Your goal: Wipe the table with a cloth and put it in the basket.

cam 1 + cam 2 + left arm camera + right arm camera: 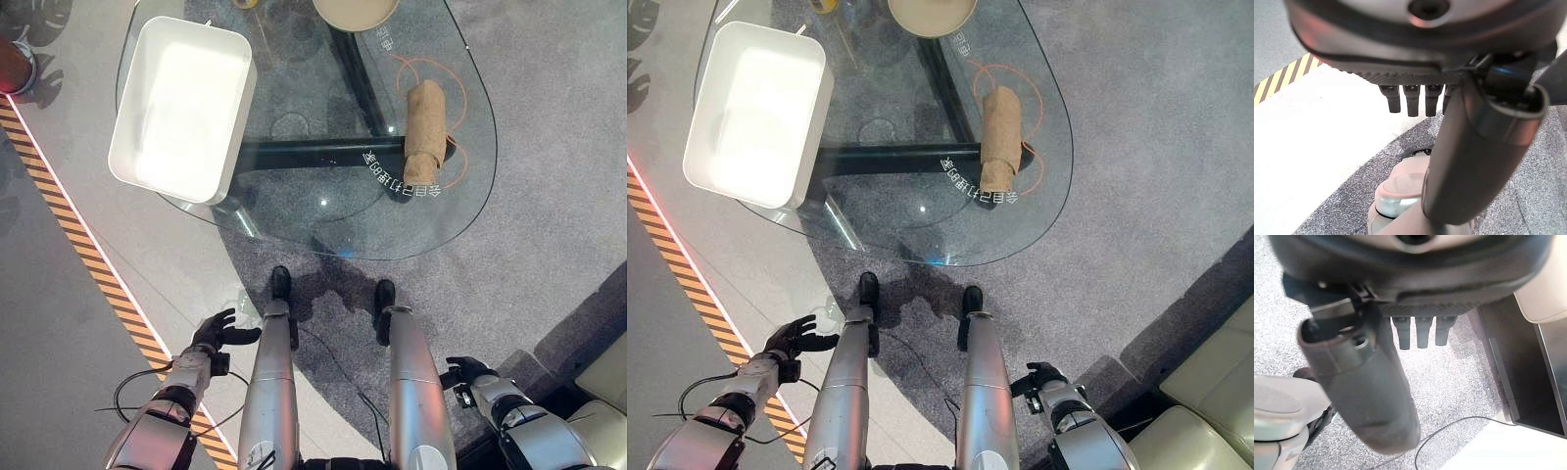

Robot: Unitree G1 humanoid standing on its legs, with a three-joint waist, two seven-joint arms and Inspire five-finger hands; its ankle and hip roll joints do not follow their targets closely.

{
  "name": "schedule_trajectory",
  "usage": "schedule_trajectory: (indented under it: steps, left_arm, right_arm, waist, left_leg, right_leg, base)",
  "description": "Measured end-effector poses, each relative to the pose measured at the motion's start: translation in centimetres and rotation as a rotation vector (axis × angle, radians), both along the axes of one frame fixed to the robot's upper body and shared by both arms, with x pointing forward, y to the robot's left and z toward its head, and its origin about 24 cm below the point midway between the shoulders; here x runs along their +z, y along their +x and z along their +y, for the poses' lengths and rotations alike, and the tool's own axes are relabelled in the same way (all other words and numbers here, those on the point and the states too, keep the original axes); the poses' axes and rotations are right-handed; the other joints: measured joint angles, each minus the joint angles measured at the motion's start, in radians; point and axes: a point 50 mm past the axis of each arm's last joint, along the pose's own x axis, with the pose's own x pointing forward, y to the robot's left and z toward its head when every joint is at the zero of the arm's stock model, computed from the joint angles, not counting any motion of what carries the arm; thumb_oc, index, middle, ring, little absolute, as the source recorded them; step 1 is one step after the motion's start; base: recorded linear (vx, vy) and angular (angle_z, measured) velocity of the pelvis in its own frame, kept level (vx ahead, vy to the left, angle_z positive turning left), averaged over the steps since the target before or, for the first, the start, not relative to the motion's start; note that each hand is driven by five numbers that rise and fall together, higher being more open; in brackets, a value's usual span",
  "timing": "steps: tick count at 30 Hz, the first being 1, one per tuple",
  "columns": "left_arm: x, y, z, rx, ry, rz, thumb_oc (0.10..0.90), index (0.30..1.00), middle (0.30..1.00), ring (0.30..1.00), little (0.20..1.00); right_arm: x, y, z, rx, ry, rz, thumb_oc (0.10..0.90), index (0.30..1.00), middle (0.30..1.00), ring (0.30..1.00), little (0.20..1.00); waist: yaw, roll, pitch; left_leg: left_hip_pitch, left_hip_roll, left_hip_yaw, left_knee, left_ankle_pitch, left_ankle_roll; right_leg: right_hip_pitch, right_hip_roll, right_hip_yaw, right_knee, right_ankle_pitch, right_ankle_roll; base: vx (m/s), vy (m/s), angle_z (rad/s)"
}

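Both my hands hang low and hold nothing, well short of the glass table.

The rolled tan cloth [425,132] lies near the right edge of the glass table [294,211], inside an orange ring marked on the glass. The white basket [181,106] sits on the table's left edge, partly overhanging it, well apart from the cloth. My left hand [217,331] hangs by my side, fingers relaxed and spread, gripping nothing. My right hand [1043,377] hangs on the other side, fingers straight, likewise free.
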Motion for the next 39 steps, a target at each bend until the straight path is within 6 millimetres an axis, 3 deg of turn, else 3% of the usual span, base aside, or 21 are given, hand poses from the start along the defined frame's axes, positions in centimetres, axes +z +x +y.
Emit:
schedule_trajectory:
  steps: [6,11,20,27,39]
  left_arm:
    - [-0.1,-0.2,0.1,-0.002,0.0,-0.004,0.8,0.9,0.9,0.9,0.9]
    - [-0.1,-0.2,0.1,-0.002,0.001,-0.006,0.8,0.9,0.9,0.9,0.9]
    - [0.0,-0.5,0.8,-0.007,0.006,0.002,0.8,0.9,0.9,0.9,0.9]
    - [0.0,-0.5,0.9,-0.009,0.008,0.003,0.8,0.9,0.9,0.9,0.9]
    - [-0.2,-0.6,0.6,-0.028,0.012,0.023,0.8,0.9,0.9,0.9,0.9]
  right_arm:
    - [0.7,0.3,-1.0,-0.061,-0.121,-0.11,0.8,0.9,0.9,0.9,0.9]
    - [2.4,1.1,-2.8,-0.248,-0.183,-0.292,0.8,0.9,0.9,0.9,0.9]
    - [8.3,4.0,-6.3,-0.417,-0.243,-0.667,0.8,0.9,0.9,0.9,0.9]
    - [12.1,6.8,-5.4,-0.41,-0.201,-0.887,0.8,0.9,0.9,0.9,0.9]
    - [22.0,12.0,-1.0,-0.285,-0.098,-1.277,0.8,0.9,0.9,0.9,0.9]
  waist:
    - [0.0,0.0,0.0]
    - [0.0,-0.001,0.001]
    - [0.001,-0.005,0.003]
    - [0.001,-0.007,0.004]
    - [0.003,-0.009,0.005]
  left_leg:
    - [0.0,-0.001,0.0,-0.005,0.0,0.0]
    - [0.001,-0.002,-0.001,-0.011,0.0,0.0]
    - [0.002,-0.007,-0.007,-0.004,0.0,0.0]
    - [0.001,-0.014,-0.017,0.001,0.0,0.0]
    - [-0.007,-0.018,-0.017,0.001,0.001,0.001]
  right_leg:
    - [0.0,-0.002,-0.002,0.0,0.0,0.0]
    - [0.001,-0.003,-0.004,-0.001,0.0,0.0]
    - [0.012,-0.01,-0.014,-0.001,-0.005,0.0]
    - [0.019,-0.018,-0.025,-0.001,-0.008,-0.003]
    - [0.011,-0.022,-0.026,-0.004,-0.008,-0.005]
  base:
    - [0.0,0.0,0.0]
    - [0.02,-0.037,0.02]
    - [0.01,-0.018,0.02]
    - [0.0,0.0,0.04]
    - [0.0,0.009,0.0]
